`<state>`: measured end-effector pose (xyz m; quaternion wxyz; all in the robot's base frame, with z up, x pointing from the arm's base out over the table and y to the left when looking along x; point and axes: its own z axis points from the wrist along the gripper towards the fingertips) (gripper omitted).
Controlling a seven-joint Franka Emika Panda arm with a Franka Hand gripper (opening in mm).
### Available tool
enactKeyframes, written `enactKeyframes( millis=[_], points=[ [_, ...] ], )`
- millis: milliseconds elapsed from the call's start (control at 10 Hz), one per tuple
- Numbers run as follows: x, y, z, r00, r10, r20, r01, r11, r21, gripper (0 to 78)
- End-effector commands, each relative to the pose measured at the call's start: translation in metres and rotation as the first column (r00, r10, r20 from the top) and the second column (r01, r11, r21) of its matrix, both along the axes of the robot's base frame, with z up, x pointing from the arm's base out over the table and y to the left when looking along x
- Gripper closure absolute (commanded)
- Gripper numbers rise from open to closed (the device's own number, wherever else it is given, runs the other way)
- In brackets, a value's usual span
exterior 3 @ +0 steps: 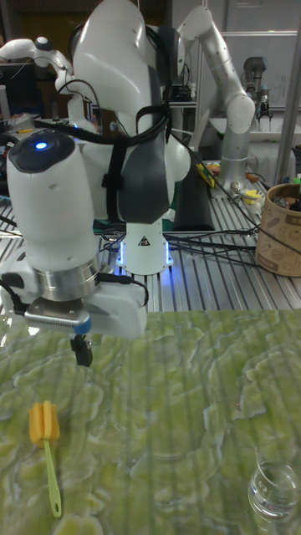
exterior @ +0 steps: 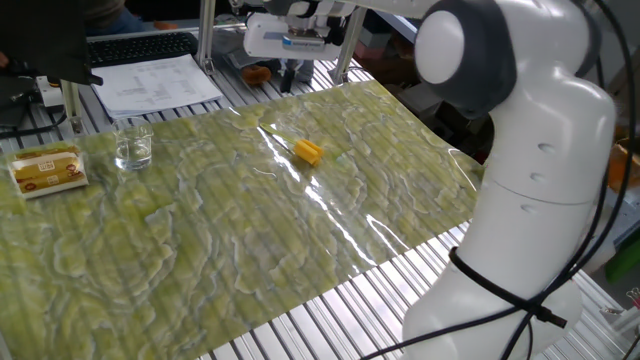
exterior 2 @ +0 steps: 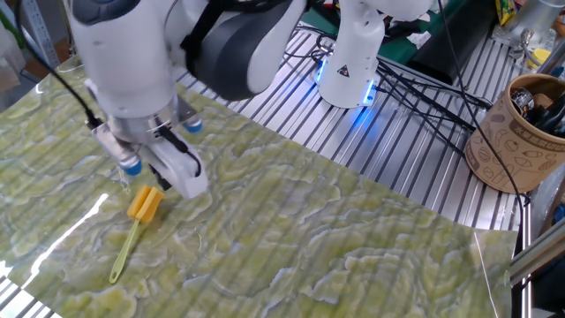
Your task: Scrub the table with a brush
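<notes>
Right now my claw (exterior 3: 81, 351) hangs in the air above the wide green-yellow marbled sheet covering the slatted silver table (exterior: 250, 250), holding nothing; its dark fingers look close together, but I cannot tell for certain whether they are parted or closed. The small yellow-orange brush with a blocky head and thin pale stick handle (exterior 2: 139, 215) lies flat on the sheet, just beside and below my claw in the other fixed view, head pointing to about one o'clock and handle trailing to about seven. In the tall fixed view the brush (exterior 3: 44, 443) sits at about seven o'clock from my fingertips.

Several things could go wrong, I judge. The sheet is glossy and wrinkled, so a descent slightly off-centre may nudge the brush and send it sliding or turning. The thin handle could slip between my fingers. Pressing too hard could bunch the sheet.

A clear drinking glass (exterior: 133, 146) stands upright toward the sheet's far edge and looks empty. A brown paper cup (exterior 2: 519, 134), off the sheet, holds dark items I cannot identify.
</notes>
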<state>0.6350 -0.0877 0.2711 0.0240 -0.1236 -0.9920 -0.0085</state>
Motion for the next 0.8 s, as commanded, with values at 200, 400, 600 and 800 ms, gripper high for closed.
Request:
enactKeyframes(
  millis=[200, 400, 600, 800],
  points=[
    [0.009, -0.016, -0.016, 0.998, 0.053, 0.028, -0.053, 0.999, -0.001, 77.6],
    [0.013, -0.022, -0.023, 0.997, 0.065, 0.032, -0.065, 0.998, -0.002, 77.6],
    [0.013, -0.023, -0.024, 0.997, 0.066, 0.033, -0.066, 0.998, -0.002, 77.6],
    [0.016, -0.033, -0.041, 0.994, 0.1, 0.048, -0.1, 0.995, -0.001, 77.6]
  ],
)
